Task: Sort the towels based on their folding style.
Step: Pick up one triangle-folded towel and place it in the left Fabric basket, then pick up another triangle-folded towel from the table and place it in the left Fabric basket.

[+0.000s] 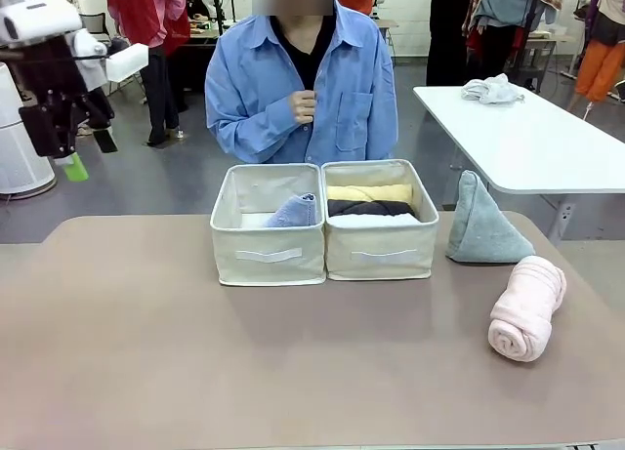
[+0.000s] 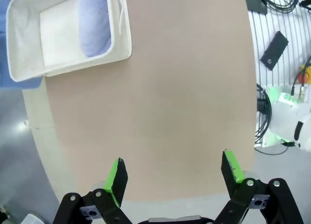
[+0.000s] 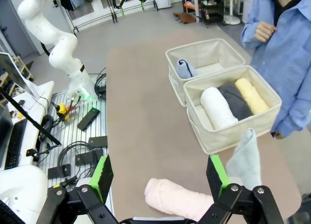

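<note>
A brown table (image 1: 127, 333) fills the near part of the room, and a person in a blue shirt stands at its far side with 1 hand (image 1: 305, 106) held at the chest. Behind, to the right, a white table (image 1: 547, 147) carries a whitish-grey rag (image 1: 491, 89).

2 cream fabric boxes stand side by side and touching, near the far edge. The left box (image 1: 269, 255) holds the light blue cone towel (image 1: 293, 213), which leans at its right wall. The right box (image 1: 381, 255) holds 3 rolls lying in a row: the yellow towel (image 1: 369, 192) farthest, then the dark grey towel (image 1: 371, 208), then the white towel (image 1: 376, 219) nearest.

The pale grey-green cone towel (image 1: 483, 230) stands upright on the table just beside the right box, on its right. The pink towel (image 1: 527, 308) lies rolled on the table, nearer to the robot and apart from the cone.

The left gripper (image 1: 86, 152) hangs high at the left side, with jaws fully apart and nothing between them. The right gripper (image 3: 159, 173) is also spread wide and empty, high off to the right side.
</note>
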Controlling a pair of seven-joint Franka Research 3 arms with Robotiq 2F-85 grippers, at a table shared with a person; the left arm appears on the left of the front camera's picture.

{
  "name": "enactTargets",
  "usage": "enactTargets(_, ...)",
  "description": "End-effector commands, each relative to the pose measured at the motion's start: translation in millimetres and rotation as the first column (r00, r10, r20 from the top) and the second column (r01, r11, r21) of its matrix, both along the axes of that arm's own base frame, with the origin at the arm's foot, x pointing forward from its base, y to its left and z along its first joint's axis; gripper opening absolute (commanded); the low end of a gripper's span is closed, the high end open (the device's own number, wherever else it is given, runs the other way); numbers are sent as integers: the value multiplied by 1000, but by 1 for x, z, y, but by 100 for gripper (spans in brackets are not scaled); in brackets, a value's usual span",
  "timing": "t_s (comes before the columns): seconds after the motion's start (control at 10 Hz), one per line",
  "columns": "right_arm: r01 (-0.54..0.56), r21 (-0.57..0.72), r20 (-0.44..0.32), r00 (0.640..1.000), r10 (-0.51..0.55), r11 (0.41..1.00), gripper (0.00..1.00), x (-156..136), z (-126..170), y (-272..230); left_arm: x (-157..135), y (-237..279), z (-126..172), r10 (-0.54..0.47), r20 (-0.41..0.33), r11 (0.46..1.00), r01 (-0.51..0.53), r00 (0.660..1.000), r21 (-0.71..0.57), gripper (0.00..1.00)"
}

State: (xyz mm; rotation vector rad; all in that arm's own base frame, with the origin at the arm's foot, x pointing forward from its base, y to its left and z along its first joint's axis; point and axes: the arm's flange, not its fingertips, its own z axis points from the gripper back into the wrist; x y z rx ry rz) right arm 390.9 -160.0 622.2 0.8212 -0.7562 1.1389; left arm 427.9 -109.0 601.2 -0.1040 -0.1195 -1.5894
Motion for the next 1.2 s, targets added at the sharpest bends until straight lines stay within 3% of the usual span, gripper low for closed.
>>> enactTargets(0.0,-2,4,-2,1000,2,1000,100,0,0,1,4,-20,5,-31,-23,996,32,999,79,100)
enactTargets(0.1,-2,4,-2,1000,2,1000,100,0,0,1,0,0,0,0,0,1000,0,1000,0,100)
enactTargets(0.6,-2,4,-2,1000,2,1000,100,0,0,1,1,-1,-2,-4,-3,1000,4,1000,14,100)
enactTargets(0.7,-2,4,-2,1000,2,1000,100,0,0,1,27,39,10,33,-93,976,-52,995,-211,100)
enactTargets(0.8,-2,4,-2,1000,2,1000,100,0,0,1,35,84,20,26,-150,889,-91,988,-449,100)
enactTargets(0.9,-2,4,-2,1000,2,1000,100,0,0,1,35,134,30,17,-152,762,-111,988,-637,100)
enactTargets(1.1,-2,4,-2,1000,2,1000,100,0,0,1,27,220,37,26,-112,535,-109,993,-838,100)
